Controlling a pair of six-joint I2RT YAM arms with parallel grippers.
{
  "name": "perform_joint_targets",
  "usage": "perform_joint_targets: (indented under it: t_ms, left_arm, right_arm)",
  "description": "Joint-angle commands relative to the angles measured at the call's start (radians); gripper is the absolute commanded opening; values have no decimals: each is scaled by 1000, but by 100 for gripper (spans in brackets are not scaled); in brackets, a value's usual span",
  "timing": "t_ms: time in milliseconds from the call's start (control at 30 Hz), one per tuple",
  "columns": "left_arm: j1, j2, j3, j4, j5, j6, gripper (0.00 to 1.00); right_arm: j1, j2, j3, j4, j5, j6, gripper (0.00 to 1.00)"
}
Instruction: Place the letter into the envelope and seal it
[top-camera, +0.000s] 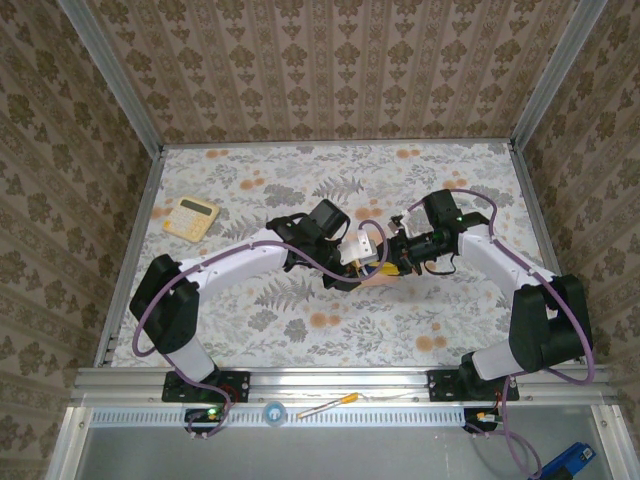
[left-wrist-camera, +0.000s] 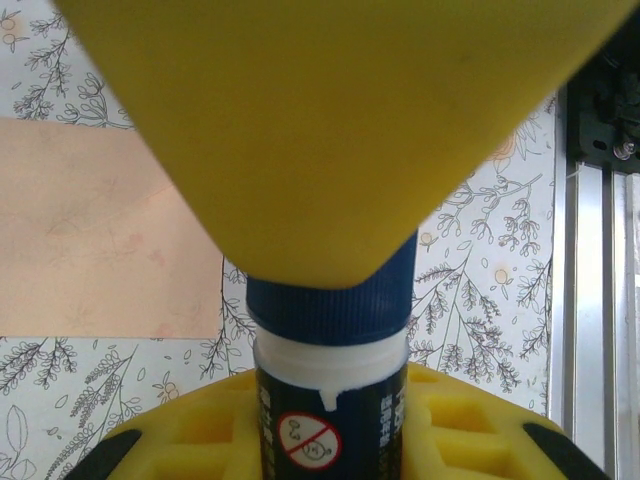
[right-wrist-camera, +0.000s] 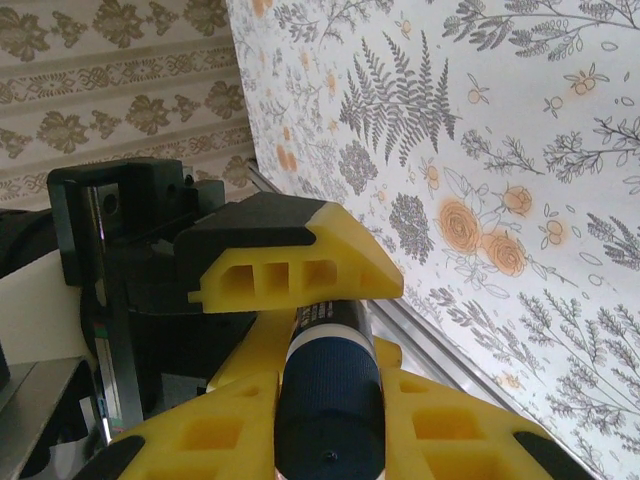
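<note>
A glue stick with a black label, white collar and dark blue ribbed cap hangs above the middle of the table. My left gripper is shut on its body, and in the top view this gripper meets the right one. My right gripper is shut on the cap from the other end, shown from above as the right gripper. The cap sits on the stick. A salmon-pink paper rectangle lies flat on the cloth below, and no flap shows. I cannot tell whether it is the envelope or the letter.
A yellow calculator lies at the back left of the flowered tablecloth. A pen rests on the front rail between the arm bases. Aluminium frame rails run along the table edges, and patterned walls close in three sides.
</note>
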Motion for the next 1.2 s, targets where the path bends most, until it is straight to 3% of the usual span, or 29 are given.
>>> perform_joint_targets:
  t_ms: [0, 367, 733, 1167]
  left_arm:
    - [-7, -29, 21, 122, 37, -27, 0]
    - [-9, -33, 4, 205, 24, -61, 0]
    - [-10, -82, -88, 428, -41, -151, 0]
    - [-8, -74, -65, 408, -30, -120, 0]
  right_arm:
    - [49, 16, -24, 23, -25, 41, 24]
    - [126, 42, -50, 164, -17, 142, 22]
    - [163, 26, -98, 306, -16, 250, 21]
    - [223, 35, -102, 374, -14, 303, 21]
